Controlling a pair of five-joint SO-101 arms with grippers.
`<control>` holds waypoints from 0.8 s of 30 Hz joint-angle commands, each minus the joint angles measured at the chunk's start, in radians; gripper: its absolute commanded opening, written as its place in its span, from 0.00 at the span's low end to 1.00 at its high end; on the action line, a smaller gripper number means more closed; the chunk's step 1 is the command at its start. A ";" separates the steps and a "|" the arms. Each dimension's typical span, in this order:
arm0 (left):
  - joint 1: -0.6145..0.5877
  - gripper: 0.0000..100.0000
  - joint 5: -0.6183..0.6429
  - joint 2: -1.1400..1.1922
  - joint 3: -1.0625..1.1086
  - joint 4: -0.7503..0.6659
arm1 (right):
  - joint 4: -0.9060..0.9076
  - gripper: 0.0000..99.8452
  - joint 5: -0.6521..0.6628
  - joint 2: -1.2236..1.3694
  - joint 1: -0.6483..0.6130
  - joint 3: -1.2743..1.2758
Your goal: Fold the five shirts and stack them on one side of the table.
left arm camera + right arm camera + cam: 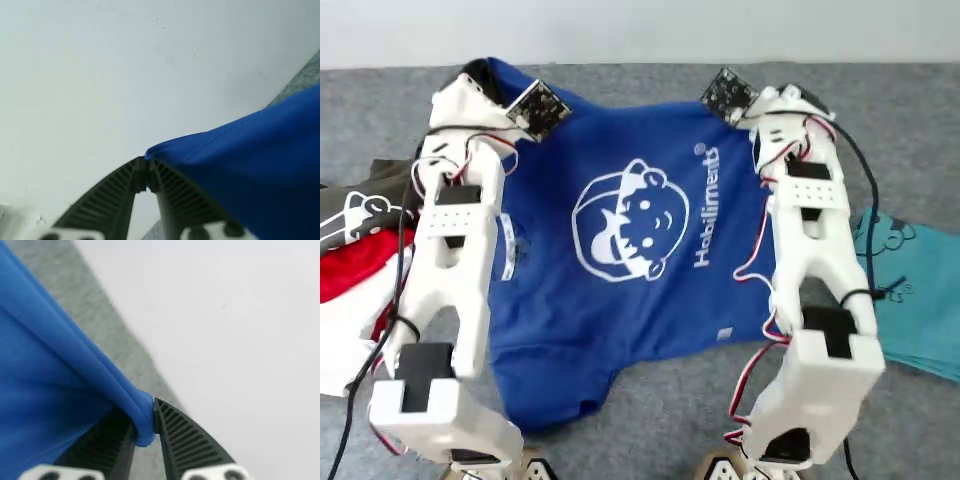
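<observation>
A blue shirt (pixel 630 250) with a white cartoon face lies spread on the grey table between the two arms, print up. My left gripper (pixel 146 172) is shut on an edge of the blue shirt (pixel 260 165) at the far left of the table, near the white wall. My right gripper (pixel 145 427) is shut on a bunched fold of the blue shirt (pixel 50 390) at the far right. In the high view both arms stretch along the shirt's sides, with the left gripper (pixel 480 75) and right gripper (pixel 780 95) at its far corners.
A heap of red, dark and white shirts (pixel 355 250) lies at the table's left edge. A teal shirt (pixel 910 290) lies flat at the right. Grey table (pixel 670 420) shows in front between the arm bases. A white wall runs along the far edge.
</observation>
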 commanded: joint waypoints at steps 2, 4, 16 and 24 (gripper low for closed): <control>0.000 0.01 -0.012 -0.006 -0.076 -0.025 | -0.019 0.01 0.008 0.012 -0.010 -0.130; -0.003 0.01 -0.014 -0.008 -0.084 -0.029 | -0.016 0.01 0.009 0.012 -0.005 -0.130; -0.018 0.01 -0.015 -0.041 -0.177 -0.021 | 0.096 0.01 0.066 0.013 0.010 -0.129; 0.014 0.01 -0.015 -0.155 -0.166 0.207 | 0.134 0.01 0.071 -0.012 -0.001 -0.132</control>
